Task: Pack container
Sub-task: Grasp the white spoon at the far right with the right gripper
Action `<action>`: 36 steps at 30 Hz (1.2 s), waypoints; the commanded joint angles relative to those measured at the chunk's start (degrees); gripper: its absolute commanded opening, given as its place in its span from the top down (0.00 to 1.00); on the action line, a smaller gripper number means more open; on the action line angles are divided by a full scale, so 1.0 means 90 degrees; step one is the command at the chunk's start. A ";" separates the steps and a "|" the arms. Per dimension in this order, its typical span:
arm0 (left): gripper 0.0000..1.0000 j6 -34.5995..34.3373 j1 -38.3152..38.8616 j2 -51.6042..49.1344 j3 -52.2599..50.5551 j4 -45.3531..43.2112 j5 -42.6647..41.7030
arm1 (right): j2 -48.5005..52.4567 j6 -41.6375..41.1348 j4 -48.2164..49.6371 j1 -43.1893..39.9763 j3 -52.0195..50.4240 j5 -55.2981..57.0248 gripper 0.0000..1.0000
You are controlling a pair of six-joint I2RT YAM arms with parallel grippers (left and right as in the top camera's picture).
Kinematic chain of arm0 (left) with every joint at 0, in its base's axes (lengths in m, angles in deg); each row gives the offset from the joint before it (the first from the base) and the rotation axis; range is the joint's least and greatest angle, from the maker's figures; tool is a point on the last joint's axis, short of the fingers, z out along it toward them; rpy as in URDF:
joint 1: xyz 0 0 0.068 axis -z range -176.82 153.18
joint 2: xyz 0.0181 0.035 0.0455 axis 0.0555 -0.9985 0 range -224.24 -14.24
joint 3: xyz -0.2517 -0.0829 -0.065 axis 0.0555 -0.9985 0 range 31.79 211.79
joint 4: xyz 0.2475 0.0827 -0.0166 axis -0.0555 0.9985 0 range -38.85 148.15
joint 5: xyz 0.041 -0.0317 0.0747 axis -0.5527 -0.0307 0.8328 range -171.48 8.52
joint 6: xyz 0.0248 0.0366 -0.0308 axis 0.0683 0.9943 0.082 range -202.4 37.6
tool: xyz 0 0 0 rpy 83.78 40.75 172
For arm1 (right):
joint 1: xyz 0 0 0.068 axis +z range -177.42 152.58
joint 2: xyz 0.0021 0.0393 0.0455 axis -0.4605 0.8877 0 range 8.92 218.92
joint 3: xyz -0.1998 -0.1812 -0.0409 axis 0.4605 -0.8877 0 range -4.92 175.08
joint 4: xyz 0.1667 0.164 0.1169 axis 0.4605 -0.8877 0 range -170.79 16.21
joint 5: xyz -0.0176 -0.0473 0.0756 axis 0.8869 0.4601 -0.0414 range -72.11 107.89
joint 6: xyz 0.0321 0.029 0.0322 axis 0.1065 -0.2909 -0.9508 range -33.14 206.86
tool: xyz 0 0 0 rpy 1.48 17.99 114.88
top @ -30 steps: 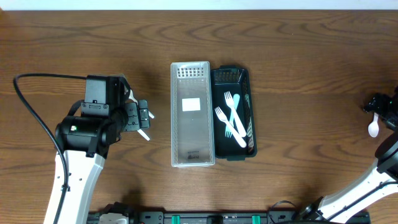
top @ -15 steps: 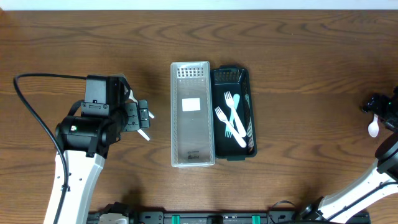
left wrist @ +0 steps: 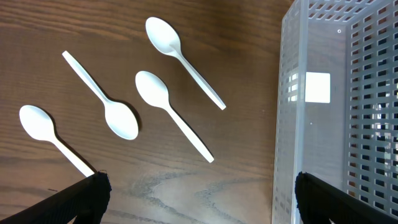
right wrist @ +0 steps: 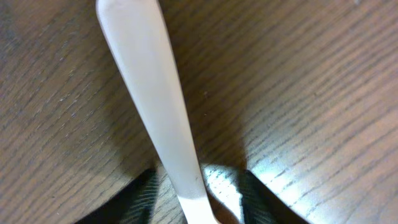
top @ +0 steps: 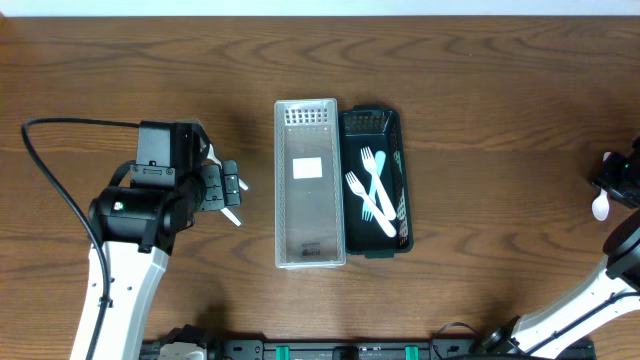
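Note:
A clear perforated container (top: 284,185) lies mid-table with nothing but a white label inside; its wall also shows in the left wrist view (left wrist: 336,112). Beside it a black container (top: 394,125) holds white forks (top: 372,195). Several white spoons (left wrist: 171,112) lie on the wood left of the clear container. My left gripper (left wrist: 199,199) hovers over them, open and holding nothing. At the far right edge my right gripper (right wrist: 196,193) straddles the handle of a white spoon (right wrist: 149,81) lying on the table. Its fingers (right wrist: 140,193) stand close on both sides, with a gap still showing on the right.
A black cable (top: 55,190) loops along the left arm. The right arm's white link (top: 590,295) runs up from the bottom right. The spoon's bowl (top: 600,208) lies near the table's right edge.
The right gripper's jaws have narrowed round the spoon handle and the gripper has shifted slightly right. The left arm has not moved.

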 commanded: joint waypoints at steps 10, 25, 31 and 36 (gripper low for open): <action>0.03 -0.0032 -0.0022 0.0002 0.0015 -0.0005 -0.0012 | 0.0095 -0.0051 -0.0063 -0.0063 -0.0168 -0.0073 0.85; 0.03 -0.0032 -0.0022 0.0002 0.0015 -0.0005 -0.0012 | -0.0590 -0.0262 -0.0338 0.0406 -0.0163 -0.0245 0.94; 0.04 -0.0032 -0.0022 0.0002 0.0015 -0.0005 -0.0012 | -0.1894 -0.0430 -0.0580 0.1479 -0.0160 -0.0294 0.96; 0.03 -0.0032 -0.0022 0.0002 0.0015 -0.0005 -0.0012 | -0.3128 -0.0432 -0.0950 0.3009 -0.0160 -0.0287 0.99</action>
